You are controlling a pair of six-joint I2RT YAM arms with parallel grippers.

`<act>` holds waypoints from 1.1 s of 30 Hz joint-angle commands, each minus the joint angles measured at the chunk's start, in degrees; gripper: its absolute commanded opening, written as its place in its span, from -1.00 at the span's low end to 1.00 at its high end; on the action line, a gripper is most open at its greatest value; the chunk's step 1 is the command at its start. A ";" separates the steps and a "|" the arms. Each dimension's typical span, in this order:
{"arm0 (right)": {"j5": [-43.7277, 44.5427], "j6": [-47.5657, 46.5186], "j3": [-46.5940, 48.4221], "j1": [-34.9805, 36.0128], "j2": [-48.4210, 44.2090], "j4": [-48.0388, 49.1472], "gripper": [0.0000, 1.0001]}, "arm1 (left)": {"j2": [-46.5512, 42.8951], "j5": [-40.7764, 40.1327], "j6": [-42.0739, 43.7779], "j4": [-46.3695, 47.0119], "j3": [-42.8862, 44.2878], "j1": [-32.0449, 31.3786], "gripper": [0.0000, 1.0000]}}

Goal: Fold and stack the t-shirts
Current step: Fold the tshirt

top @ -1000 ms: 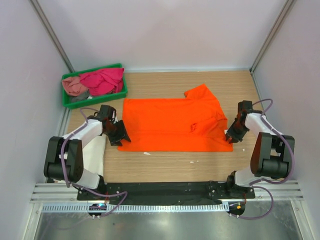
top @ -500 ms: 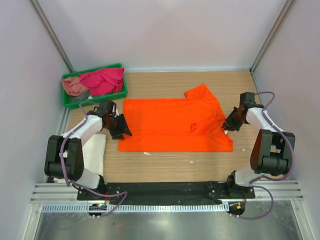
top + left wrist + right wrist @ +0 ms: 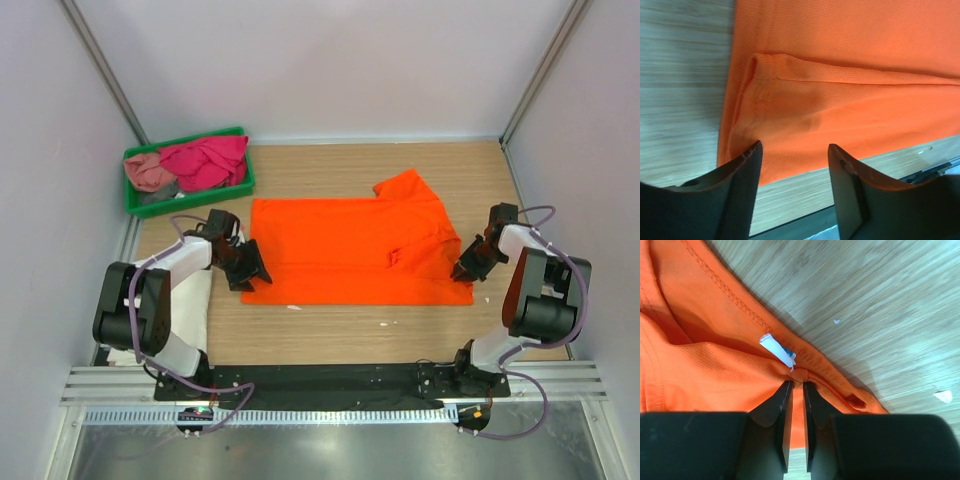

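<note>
1. Top view: the orange t-shirt (image 3: pixel 350 250) is spread flat on the table (image 3: pixel 330 330) between the arms. The left gripper (image 3: pixel 247 270) is set at its near-left corner and the right gripper (image 3: pixel 463 272) at its near-right corner. The magenta t-shirt (image 3: pixel 205 160) and the pink t-shirt (image 3: pixel 148 172) are heaped in the green tray (image 3: pixel 135 205) at the far left. If the two corners are raised unevenly, the cloth could be skewed and the fold spoiled.
2. Left wrist view: the left gripper (image 3: pixel 795 150) is seen with its jaws standing apart and nothing clasped, over the folded-over edge of the orange t-shirt (image 3: pixel 850 100). If the jaws are closed too high, only the upper layer could be caught, or the cloth missed altogether.
3. Right wrist view: the right gripper (image 3: pixel 797 385) is nearly closed, and a thin fold of the orange t-shirt (image 3: pixel 705 370) is pinched beside the white label (image 3: pixel 776 349). So little cloth is held that it could be pulled free once tension is applied.
</note>
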 commanded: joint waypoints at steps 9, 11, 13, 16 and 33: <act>0.05 5.72 11.16 3.52 -5.17 7.18 0.11 | -5.65 -10.25 8.26 -8.50 19.85 0.68 0.57; 1.89 6.27 12.74 4.31 -2.45 15.52 0.11 | -2.74 -10.78 9.50 -4.12 22.76 1.64 0.57; 3.47 4.26 16.78 5.28 3.26 19.60 0.10 | 2.18 -10.17 10.37 1.84 24.09 2.52 0.50; 2.43 1.44 24.16 5.64 11.35 24.62 0.05 | 8.07 -9.91 11.25 8.60 27.17 3.14 0.35; -9.61 -13.50 55.20 9.32 38.61 22.96 -0.22 | 21.71 -19.31 12.58 29.04 28.67 1.39 -0.13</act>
